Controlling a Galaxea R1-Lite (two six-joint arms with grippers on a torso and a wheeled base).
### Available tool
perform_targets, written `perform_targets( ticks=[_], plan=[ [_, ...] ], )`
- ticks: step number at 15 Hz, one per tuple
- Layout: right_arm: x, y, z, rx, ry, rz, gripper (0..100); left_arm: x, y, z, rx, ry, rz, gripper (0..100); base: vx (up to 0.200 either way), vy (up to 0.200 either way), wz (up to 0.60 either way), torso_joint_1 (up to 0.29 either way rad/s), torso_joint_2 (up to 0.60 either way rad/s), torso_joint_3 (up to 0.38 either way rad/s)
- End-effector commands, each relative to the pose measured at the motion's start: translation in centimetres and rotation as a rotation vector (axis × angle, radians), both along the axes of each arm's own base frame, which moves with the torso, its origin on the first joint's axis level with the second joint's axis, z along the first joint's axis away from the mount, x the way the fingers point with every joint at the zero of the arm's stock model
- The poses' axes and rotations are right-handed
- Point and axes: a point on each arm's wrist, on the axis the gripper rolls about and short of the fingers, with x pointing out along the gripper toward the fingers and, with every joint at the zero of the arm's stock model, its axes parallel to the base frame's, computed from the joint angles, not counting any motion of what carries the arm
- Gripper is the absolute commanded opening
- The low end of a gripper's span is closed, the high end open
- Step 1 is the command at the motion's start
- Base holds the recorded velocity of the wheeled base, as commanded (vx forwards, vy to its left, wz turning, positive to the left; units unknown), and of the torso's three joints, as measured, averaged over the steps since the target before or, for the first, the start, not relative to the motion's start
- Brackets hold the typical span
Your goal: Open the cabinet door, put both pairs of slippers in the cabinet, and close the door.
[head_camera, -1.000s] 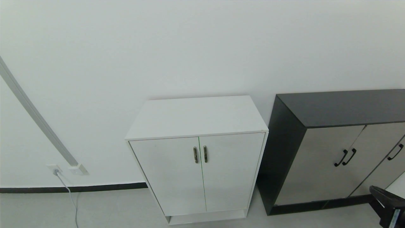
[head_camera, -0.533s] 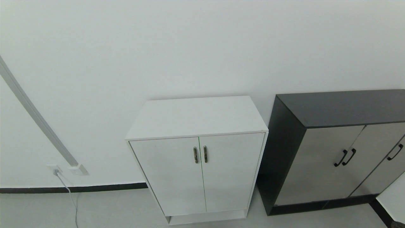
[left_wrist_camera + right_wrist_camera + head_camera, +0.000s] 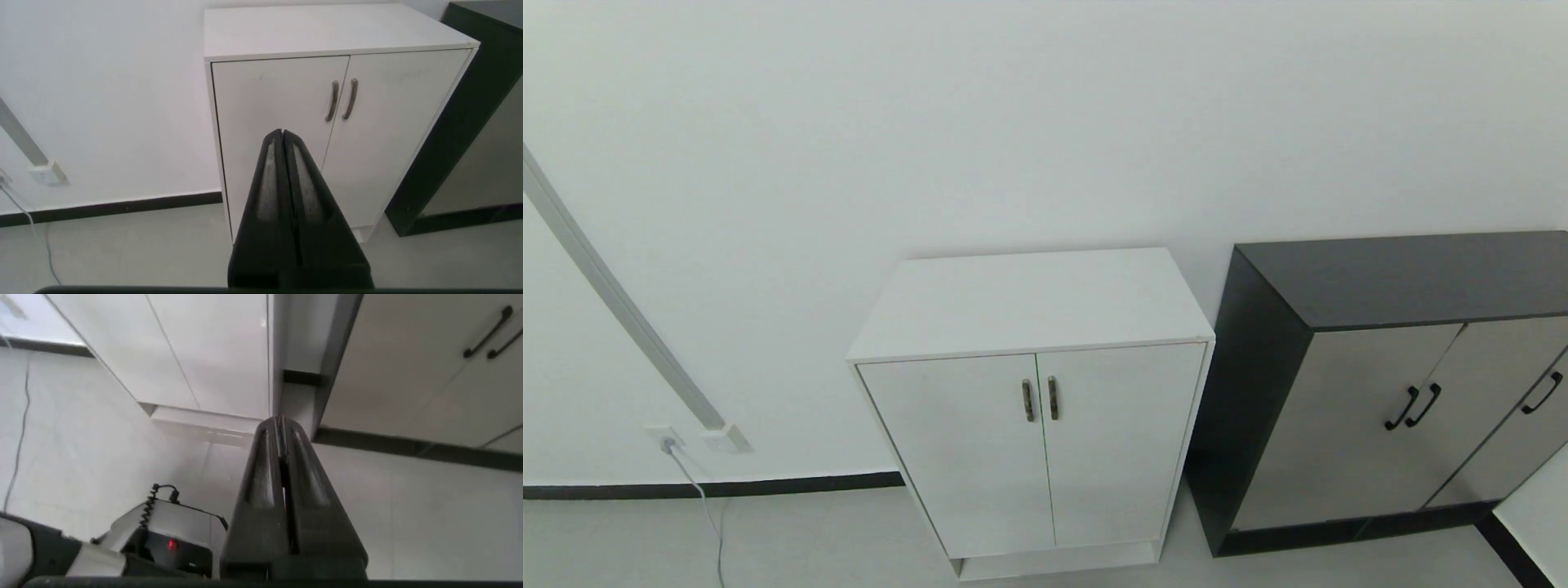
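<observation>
The white cabinet [image 3: 1029, 302] stands with both doors [image 3: 968, 449] closed, just beside a dark cabinet [image 3: 1380, 278]. The left gripper [image 3: 282, 139] and the right gripper [image 3: 280, 425] have jaws pressed together, holding nothing.

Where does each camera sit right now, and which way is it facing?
Head view: on the head, looking forward and down at the shut white cabinet and black cabinet.
Left wrist view: on the left wrist, facing the white cabinet's front; shut left pincer in foreground.
Right wrist view: on the right wrist, aimed down at both cabinets' bases and floor; shut right pincer in foreground.
Shared: all three see the white cabinet.
</observation>
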Motion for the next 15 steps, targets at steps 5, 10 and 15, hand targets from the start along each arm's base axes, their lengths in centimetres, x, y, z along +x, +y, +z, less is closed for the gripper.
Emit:
perform_targets(
  ticks=[5,10,15],
  plan=[
    [-0.7,-0.2,-0.4,-0.002,-0.067,-0.143,0,0.0,0.0,0.0,0.000,0.002,0.000,0,0.000,0.000,0.00,0.000,0.00,0.000],
    [-1.9,-0.2,-0.5,0.012,-0.217,-0.292,0,0.0,0.0,0.0,0.000,0.000,0.000,0,0.000,0.000,0.00,0.000,0.00,0.000],
    [-3.0,-0.3,-0.7,0.049,-0.364,-0.274,0,0.0,0.0,0.0,0.000,0.000,0.000,0,0.000,0.000,0.00,0.000,0.00,0.000]
  ],
)
